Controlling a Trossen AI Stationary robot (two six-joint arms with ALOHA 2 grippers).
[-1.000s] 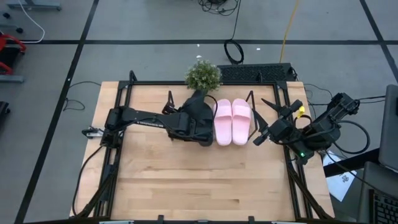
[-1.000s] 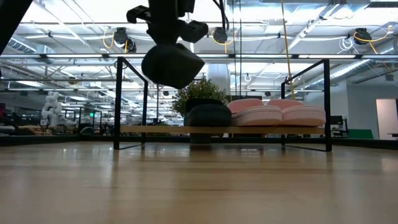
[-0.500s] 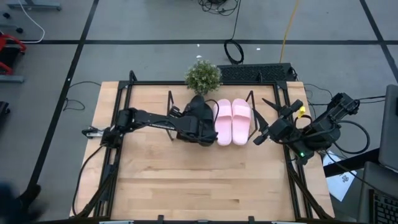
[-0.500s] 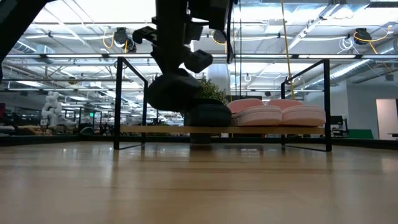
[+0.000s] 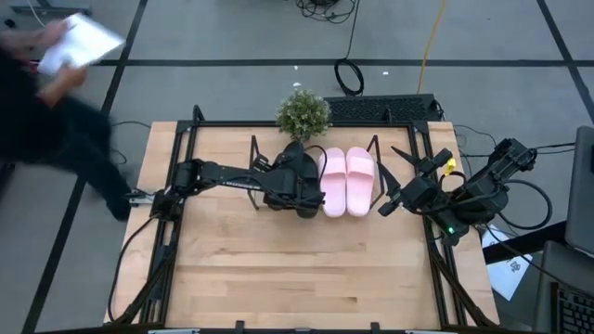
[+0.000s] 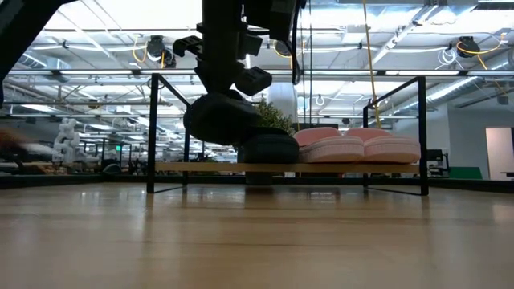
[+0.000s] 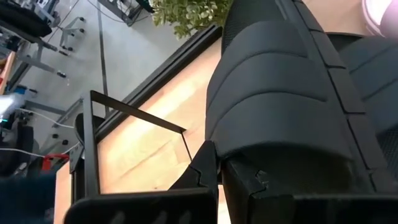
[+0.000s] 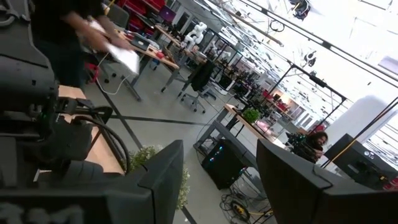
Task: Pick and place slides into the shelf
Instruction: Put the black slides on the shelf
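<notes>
One black slide (image 6: 217, 118) hangs below my left gripper (image 6: 229, 84) over the shelf's left part, close beside the second black slide (image 6: 270, 148), which lies sole-down on the shelf's wood board (image 6: 201, 167). In the high view both black slides (image 5: 297, 173) read as one dark mass. The two pink slides (image 5: 346, 181) lie side by side on the board, right of them. My right gripper (image 5: 385, 204) waits open just off the shelf's right wire frame (image 5: 376, 148). My left gripper is shut on the black slide (image 7: 280, 93) at the end nearest the wrist (image 7: 249, 168), with one finger (image 7: 202, 177) along its outer side. The fingers come from above, slanting down. The slide is lifted clear of the board and tilted. The slide hides at most the tip of the other finger.
A potted plant (image 5: 303, 113) stands just behind the shelf. Black rails (image 5: 176, 158) frame the table. A person with papers (image 5: 56, 102) moves past the table's far left corner. Bare wood (image 5: 297, 269) lies on the near side of the shelf.
My left gripper has come down and moved toward the shelf with the black slide. The slide, earlier high above the board, now hangs just over it beside the other black slide. A person has walked into view at the far left.
</notes>
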